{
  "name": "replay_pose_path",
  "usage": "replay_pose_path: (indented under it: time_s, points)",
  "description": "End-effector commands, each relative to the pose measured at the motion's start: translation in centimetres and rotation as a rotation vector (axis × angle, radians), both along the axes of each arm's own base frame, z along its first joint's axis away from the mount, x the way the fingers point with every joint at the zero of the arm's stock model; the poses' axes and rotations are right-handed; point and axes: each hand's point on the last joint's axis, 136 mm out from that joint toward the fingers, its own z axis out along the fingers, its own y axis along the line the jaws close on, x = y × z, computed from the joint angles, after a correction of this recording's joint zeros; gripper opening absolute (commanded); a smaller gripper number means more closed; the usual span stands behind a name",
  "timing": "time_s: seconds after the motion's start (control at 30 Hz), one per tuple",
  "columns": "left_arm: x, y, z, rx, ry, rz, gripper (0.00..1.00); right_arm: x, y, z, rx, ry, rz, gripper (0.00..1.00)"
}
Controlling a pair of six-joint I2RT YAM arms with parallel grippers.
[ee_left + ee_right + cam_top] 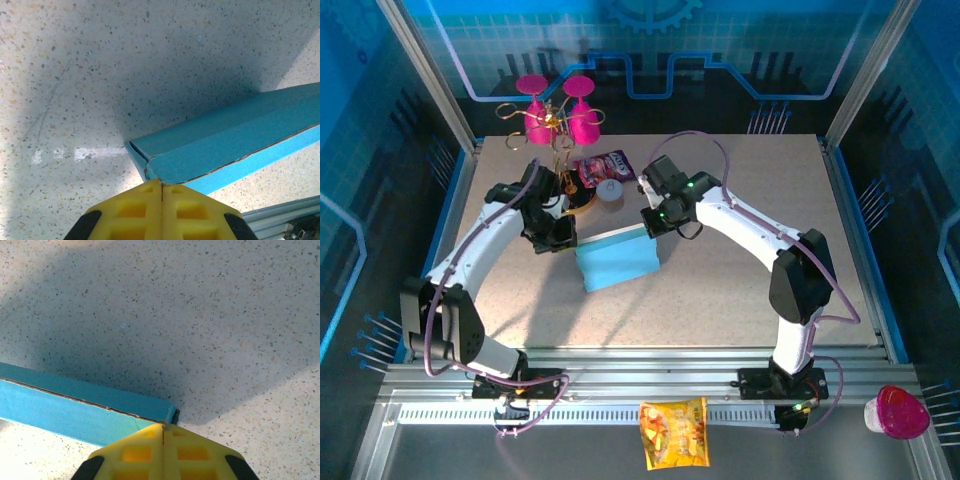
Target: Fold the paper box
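Okay, holding the far corners of the paper box (618,260) with left gripper (161,182) and right gripper (163,426), jaws together on the thin cardboard; best keeping both grips and moving it evenly, not pushing down.

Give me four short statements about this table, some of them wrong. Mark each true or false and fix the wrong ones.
1. The left gripper and the right gripper both have their jaws shut. True.
2. The paper box is held up with one gripper at each of its far corners. True.
3. The yellow snack packet lies on top of the paper box. False: it lies at the near edge between the arm bases, well apart from the box.
4. The pink glasses stand at the near right corner of the table. False: they sit on a gold rack at the far side, left of centre.
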Motion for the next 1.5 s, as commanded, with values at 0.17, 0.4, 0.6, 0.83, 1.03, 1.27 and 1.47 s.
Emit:
replay_pose_path:
  time_s: [0.17, 0.4, 0.6, 0.83, 1.03, 1.27, 1.47]
  points:
    - [0.4, -1.5, 1.8, -0.108, -0.062, 0.05, 0.02, -0.6, 0.7, -0.2, 0.033, 0.008, 0.007, 0.0]
    - [1.5, -2.1, 3.2, -0.141, -0.078, 0.061, 0.01, -0.3, 0.6, 0.7, 0.05, -0.027, -0.005, 0.0]
    - [1.4, -2.4, 3.3, -0.159, -0.064, 0.065, 0.0, -0.1, 0.2, 1.0, 0.06, -0.04, -0.022, 0.0]
    - [2.0, -2.8, 4.1, -0.183, -0.062, 0.062, 0.01, 0.1, -0.1, 1.1, 0.063, -0.056, -0.038, 0.0]
    - [2.8, -3.2, 4.1, -0.199, -0.089, 0.054, 0.0, 0.5, -0.2, 1.7, 0.081, -0.09, -0.054, 0.0]
    - [2.3, -2.8, 3.0, -0.199, -0.201, 0.039, 0.0, 0.1, -0.3, 2.0, 0.136, -0.15, -0.058, 0.0]
    - [1.3, -2.4, 2.0, -0.176, -0.299, 0.019, 0.0, -0.8, -0.6, 1.8, 0.177, -0.212, -0.05, 0.0]
